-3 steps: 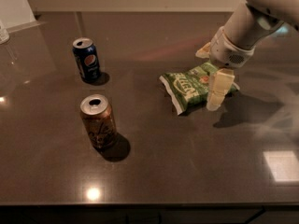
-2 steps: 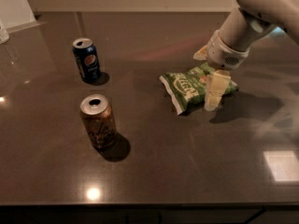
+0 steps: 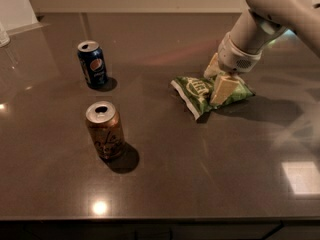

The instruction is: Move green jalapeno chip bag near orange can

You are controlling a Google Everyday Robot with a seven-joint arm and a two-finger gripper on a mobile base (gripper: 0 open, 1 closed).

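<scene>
The green jalapeno chip bag lies flat on the dark countertop, right of centre. My gripper comes down on it from the upper right. One pale finger is on the bag's near side and the other is at its far edge, so the fingers pinch the bag's right half. The orange can stands upright at the front left, well apart from the bag. Its top is open.
A dark blue Pepsi can stands upright behind the orange can at the back left. My white arm reaches in from the top right. The countertop's front edge runs along the bottom.
My gripper has shifted a little to the left over the bag and its fingers have drawn closer together around it. The bag and both cans have stayed in place.
</scene>
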